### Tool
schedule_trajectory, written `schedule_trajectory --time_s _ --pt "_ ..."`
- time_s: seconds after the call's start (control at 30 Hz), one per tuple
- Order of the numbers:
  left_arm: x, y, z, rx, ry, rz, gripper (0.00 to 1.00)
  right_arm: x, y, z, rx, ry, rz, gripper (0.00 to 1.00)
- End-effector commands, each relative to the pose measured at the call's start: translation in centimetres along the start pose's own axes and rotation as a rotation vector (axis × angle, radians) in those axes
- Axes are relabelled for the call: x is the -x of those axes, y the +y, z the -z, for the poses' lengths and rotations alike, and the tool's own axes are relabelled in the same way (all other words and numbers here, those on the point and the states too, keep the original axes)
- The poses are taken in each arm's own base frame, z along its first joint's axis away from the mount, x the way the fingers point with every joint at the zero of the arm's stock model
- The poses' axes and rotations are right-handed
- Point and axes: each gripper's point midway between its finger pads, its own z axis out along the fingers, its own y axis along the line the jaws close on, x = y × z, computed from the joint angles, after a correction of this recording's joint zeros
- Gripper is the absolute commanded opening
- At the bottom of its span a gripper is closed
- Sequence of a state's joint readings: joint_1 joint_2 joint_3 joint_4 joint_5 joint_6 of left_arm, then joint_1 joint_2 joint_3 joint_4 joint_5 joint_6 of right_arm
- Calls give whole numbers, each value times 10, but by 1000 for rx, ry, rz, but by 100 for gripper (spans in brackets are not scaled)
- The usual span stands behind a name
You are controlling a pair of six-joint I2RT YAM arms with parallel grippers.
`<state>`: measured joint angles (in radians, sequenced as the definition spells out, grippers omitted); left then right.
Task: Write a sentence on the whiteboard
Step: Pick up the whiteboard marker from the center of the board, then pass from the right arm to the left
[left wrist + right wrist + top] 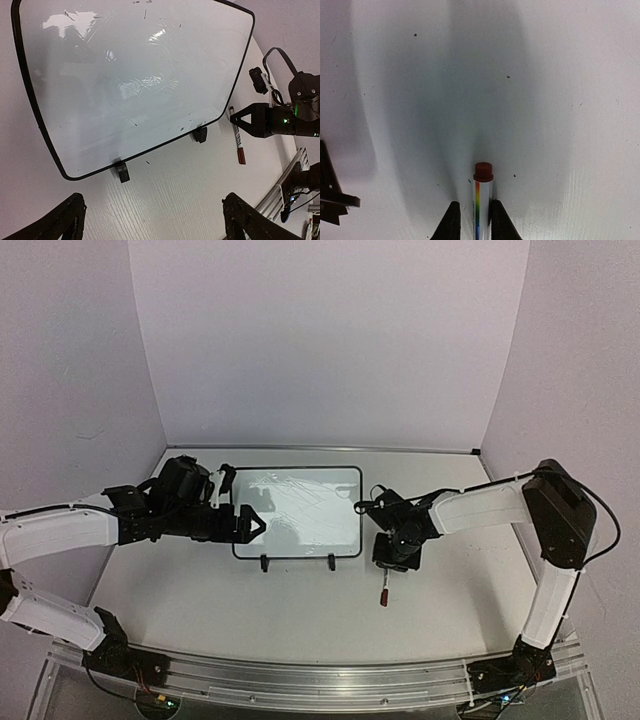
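The whiteboard (298,512) stands on two little black feet at the table's middle. Its face (135,80) is blank apart from a few dark specks and glare; no sentence shows on it. My left gripper (252,524) hovers at the board's near left edge, open wide and empty (154,200). My right gripper (390,558) is just right of the board, pointing down, open around a marker (384,590) with a white barrel, rainbow stripe and red cap (483,171). The marker (238,137) sits low at the table, its cap toward the near edge. My right gripper also shows in its wrist view (474,205).
Bare white table (200,590) lies in front of the board. White walls close the back and both sides. A metal rail (320,680) runs along the near edge with both arm bases.
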<state>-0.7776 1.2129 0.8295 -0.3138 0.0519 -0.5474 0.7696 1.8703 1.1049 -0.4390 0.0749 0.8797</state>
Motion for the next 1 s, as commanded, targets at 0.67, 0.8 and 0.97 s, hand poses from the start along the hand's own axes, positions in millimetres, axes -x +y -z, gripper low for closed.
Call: schedule_trajectory --time_s 0.67,0.8,0.97 --pt "20 -115 26 -343 -145 -153 96 56 46 167 357 -375 -181 0" --pt "21 -157 28 -454 -185 -187 96 62 80 213 509 -472 -198 0" --pt "20 -187 24 -513 -184 -214 96 63 116 239 631 -528 -207 0"
